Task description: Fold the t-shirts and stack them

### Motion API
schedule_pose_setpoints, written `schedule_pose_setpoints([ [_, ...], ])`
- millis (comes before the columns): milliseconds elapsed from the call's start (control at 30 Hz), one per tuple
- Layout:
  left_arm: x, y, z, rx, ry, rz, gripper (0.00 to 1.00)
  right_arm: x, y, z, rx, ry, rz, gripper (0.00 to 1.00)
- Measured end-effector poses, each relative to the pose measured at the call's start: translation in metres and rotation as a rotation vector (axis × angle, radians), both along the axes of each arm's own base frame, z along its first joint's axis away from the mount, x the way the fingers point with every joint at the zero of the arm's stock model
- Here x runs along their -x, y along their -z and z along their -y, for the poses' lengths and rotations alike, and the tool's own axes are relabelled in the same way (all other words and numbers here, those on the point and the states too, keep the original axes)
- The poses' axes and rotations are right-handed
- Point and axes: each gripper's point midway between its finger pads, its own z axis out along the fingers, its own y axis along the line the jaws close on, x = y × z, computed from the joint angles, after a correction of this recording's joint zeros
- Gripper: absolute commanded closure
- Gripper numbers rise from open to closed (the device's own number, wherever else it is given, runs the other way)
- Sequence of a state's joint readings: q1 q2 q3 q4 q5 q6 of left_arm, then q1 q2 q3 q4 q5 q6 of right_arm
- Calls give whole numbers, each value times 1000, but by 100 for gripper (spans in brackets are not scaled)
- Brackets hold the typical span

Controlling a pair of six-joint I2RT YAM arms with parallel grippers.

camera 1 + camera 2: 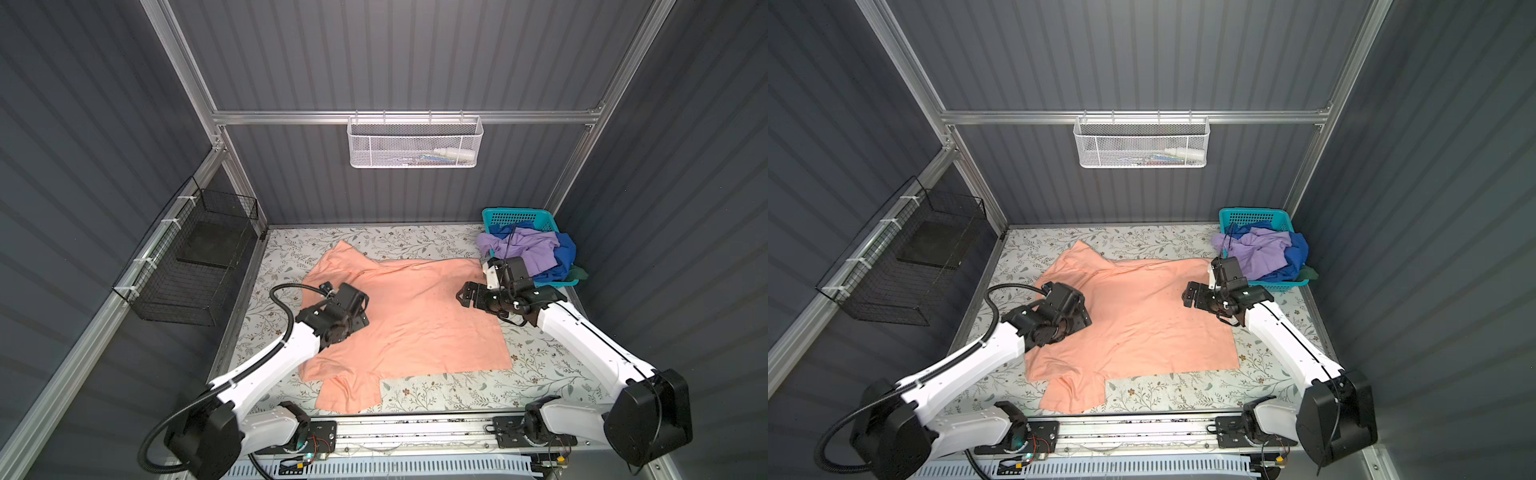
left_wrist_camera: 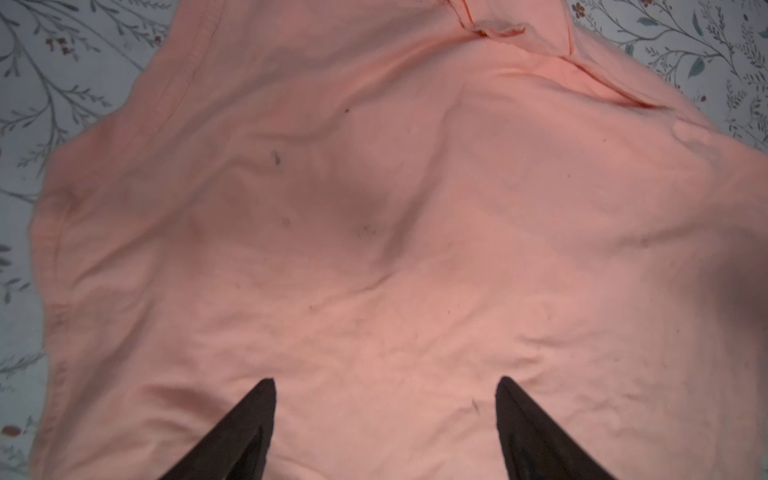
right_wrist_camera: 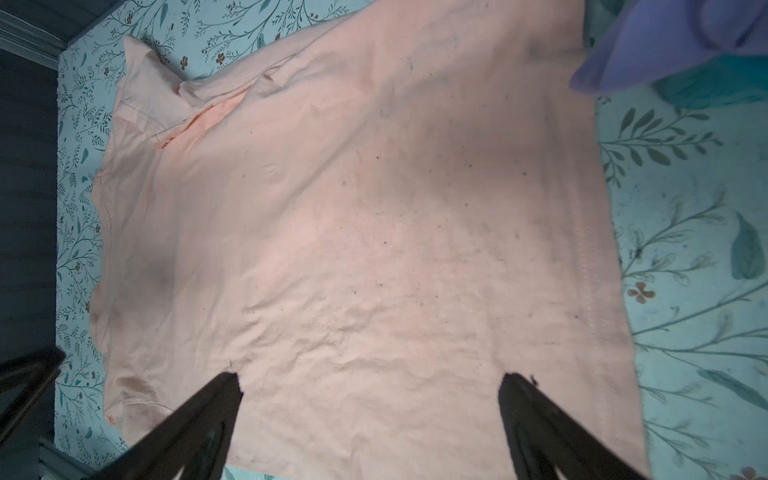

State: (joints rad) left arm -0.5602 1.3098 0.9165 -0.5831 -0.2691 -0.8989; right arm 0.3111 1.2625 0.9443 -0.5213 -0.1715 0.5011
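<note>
A peach-orange t-shirt (image 1: 415,320) (image 1: 1142,328) lies spread flat, plain side up, on the floral table in both top views, one sleeve toward the back left and one at the front edge. My left gripper (image 1: 356,309) (image 2: 384,384) hovers over its left part, open, with only cloth (image 2: 374,208) showing between the fingers. My right gripper (image 1: 465,296) (image 3: 372,380) stands open above the shirt's right part (image 3: 353,228), holding nothing. More t-shirts, lavender (image 1: 523,245) (image 3: 665,41), royal blue (image 1: 565,249) and dark green (image 1: 579,273), are heaped in the teal basket (image 1: 519,214) at the back right.
A black wire basket (image 1: 199,257) hangs on the left wall and a white mesh basket (image 1: 415,141) on the back rail. Floral table cover (image 1: 457,395) shows along the front and the right of the shirt. The arms' bases sit on the front rail.
</note>
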Motion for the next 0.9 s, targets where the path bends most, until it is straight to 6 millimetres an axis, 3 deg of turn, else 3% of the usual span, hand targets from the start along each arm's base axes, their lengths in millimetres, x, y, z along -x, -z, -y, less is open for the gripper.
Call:
schedule_pose_setpoints([
  [100, -58, 2, 9, 26, 16, -3, 17, -7, 4, -2, 14, -1, -28, 1],
  [233, -139, -3, 21, 94, 44, 67, 20, -35, 0, -11, 25, -11, -44, 1],
  [433, -225, 23, 6, 156, 22, 94, 26, -65, -16, -16, 55, -27, -13, 1],
  [533, -246, 45, -3, 157, 13, 78, 27, -67, -11, -11, 69, -20, -28, 1],
  [633, -254, 60, -6, 144, 19, 61, 27, -68, 5, -8, 79, -12, -76, 1],
  [767, -259, 63, -11, 125, 29, 59, 27, -67, 19, -7, 80, -10, -120, 1],
  [900, -265, 60, -24, 96, 21, 79, 27, -64, 20, -8, 73, -11, -125, 1],
])
